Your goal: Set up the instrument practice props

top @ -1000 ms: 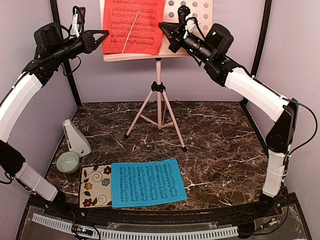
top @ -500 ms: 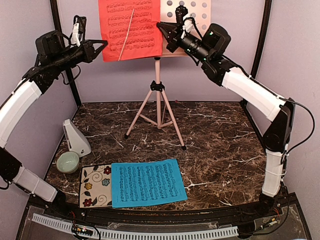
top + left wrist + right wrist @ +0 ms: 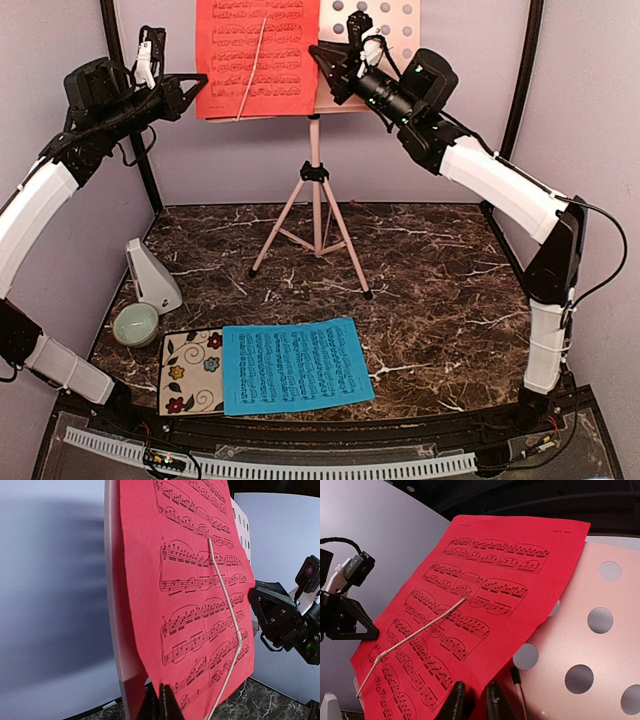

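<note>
The red sheet (image 3: 232,60) lies bowed on the perforated desk (image 3: 560,630) of the pale pink tripod stand (image 3: 317,150), under a thin wire arm (image 3: 225,595). My left gripper (image 3: 200,78) is shut on the sheet's lower left edge (image 3: 161,695). My right gripper (image 3: 318,52) is at the sheet's right edge, its jaws a narrow gap apart with the edge between them (image 3: 476,697). The blue sheet (image 3: 297,365) lies flat at the table's front. The white metronome (image 3: 152,275) stands at the left.
A pale green bowl (image 3: 135,324) sits in front of the metronome. A floral tile (image 3: 190,370) lies partly under the blue sheet's left edge. The stand's three legs spread over the middle back of the marble table (image 3: 440,270).
The red sheet has shifted a little left and squared up on the desk. Both grippers have moved left with it, and the left one dipped, then rose slightly.
</note>
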Robot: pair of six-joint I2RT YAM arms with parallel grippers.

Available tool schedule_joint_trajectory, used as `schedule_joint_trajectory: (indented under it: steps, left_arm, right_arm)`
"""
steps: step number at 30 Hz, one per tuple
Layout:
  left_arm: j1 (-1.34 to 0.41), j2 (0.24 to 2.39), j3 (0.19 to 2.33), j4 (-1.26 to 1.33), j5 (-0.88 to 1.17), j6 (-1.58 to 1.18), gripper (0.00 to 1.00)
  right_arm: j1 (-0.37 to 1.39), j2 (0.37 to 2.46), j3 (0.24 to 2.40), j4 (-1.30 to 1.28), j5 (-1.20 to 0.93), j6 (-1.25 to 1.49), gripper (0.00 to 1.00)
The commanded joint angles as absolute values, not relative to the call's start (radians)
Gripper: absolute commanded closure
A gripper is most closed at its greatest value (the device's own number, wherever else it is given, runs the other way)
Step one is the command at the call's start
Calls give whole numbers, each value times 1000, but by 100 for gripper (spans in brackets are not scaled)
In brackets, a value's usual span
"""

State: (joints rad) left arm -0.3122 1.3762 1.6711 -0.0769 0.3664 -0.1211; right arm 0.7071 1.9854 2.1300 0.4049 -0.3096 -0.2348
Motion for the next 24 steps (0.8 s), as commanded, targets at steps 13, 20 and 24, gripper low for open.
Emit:
schedule_joint_trajectory:
  steps: [13,20,24]
  left_arm:
    - [-311,1240,1546,-60,302,-142,32]
    - [-311,1181,1462,-104,242,-144,20]
    - [-311,1139,1385,-118,241,-165,19]
  right_arm:
    - [718,1868,1969,528,-223,-234,33]
    - [718,1811,1914,536,-216,-218,11]
    - [718,1773,1869,537,-227,-204,11]
